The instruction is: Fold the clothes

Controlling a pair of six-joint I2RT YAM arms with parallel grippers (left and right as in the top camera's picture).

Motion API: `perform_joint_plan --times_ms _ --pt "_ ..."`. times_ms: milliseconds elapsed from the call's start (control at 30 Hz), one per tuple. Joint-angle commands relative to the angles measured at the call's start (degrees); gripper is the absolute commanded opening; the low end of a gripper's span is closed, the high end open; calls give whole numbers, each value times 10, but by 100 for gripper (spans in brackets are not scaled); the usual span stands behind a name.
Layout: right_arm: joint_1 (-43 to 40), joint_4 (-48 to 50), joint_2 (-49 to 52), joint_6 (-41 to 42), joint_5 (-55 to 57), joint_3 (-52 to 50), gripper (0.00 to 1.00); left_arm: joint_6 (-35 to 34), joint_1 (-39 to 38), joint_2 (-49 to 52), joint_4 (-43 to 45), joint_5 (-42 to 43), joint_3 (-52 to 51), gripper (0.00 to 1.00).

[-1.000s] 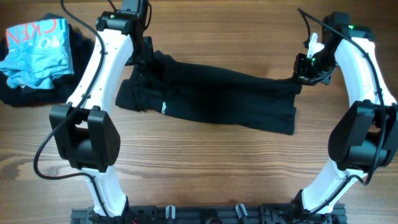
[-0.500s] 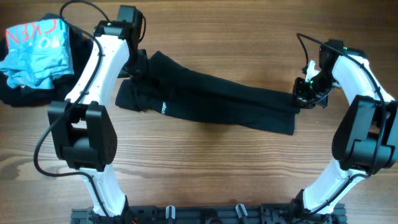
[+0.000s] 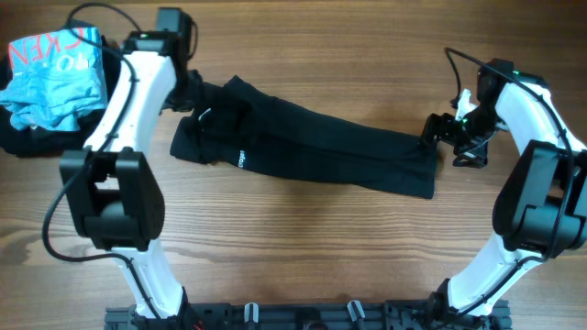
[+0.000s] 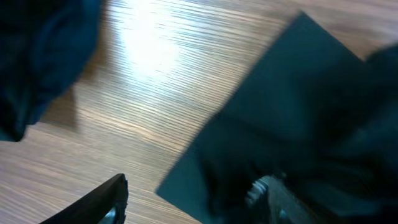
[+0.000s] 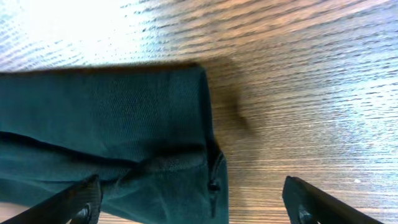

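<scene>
One black, thin-fabric short-sleeved T-shirt (image 3: 321,151) lies across the middle of the wooden surface (image 3: 293,238), folded into a long, narrow band that slants from the upper left down to the right. Its left end is wider and rumpled, with bunched folds and a short line of white logo lettering (image 3: 243,158) near the lower edge. Its right end is flat and squared off, and the right wrist view shows stacked layers there with a stitched hem at the corner.

The left gripper (image 3: 194,94) sits at the band's upper left end. Its wrist view is blurred, but the fingers (image 4: 109,196) stand apart with a pointed corner of the dark fabric lying between them, unclamped. The right gripper (image 3: 438,136) is at the right end, its fingers (image 5: 74,202) spread wide on either side of the folded corner and gripping nothing.

Well apart at the far left, a crumpled light-blue garment with red lettering (image 3: 50,69) rests on a dark cloth (image 3: 18,137).
</scene>
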Motion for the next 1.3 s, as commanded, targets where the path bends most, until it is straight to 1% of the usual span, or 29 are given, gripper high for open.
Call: perform_joint_plan --times_ms 0,133,267,433,467,533,600,667,700,733,767,800,833,1033,1267 --pt "-10 -4 -10 -19 -45 -4 89 -14 30 -13 8 4 18 75" --pt "-8 -5 -10 -19 -47 -12 83 -14 41 -13 12 17 18 76" --pt "-8 18 -10 -28 -47 -43 73 -14 45 -13 25 16 18 77" --pt "-8 60 -10 -33 -47 -88 70 -14 45 -13 37 17 18 76" --pt "-7 70 -10 -39 -46 -95 67 -14 45 -13 38 16 18 76" --pt "-3 87 -10 -45 -46 -106 65 -14 45 -13 40 16 18 76" --pt "4 108 -10 -42 -47 -121 61 -14 45 -13 41 16 18 77" --pt "13 124 -10 -35 -47 -135 54 -14 45 -13 40 16 18 77" --pt "19 131 -10 -27 -47 -141 47 -14 45 -13 40 16 18 77" --pt "25 136 -10 -26 -47 -145 34 -14 45 -13 41 16 18 77" --pt "28 139 -10 -21 -47 -147 28 -14 45 -13 41 16 18 77" --pt "32 141 -10 -9 -47 -147 12 -14 45 -13 42 16 18 77" --pt "35 146 -10 4 -46 -147 5 -14 45 -13 43 16 18 77" --pt "20 176 -11 50 -47 -146 4 -14 45 -13 45 16 18 77" --pt "-64 188 -11 49 -47 -119 4 -14 45 -13 44 17 18 75"
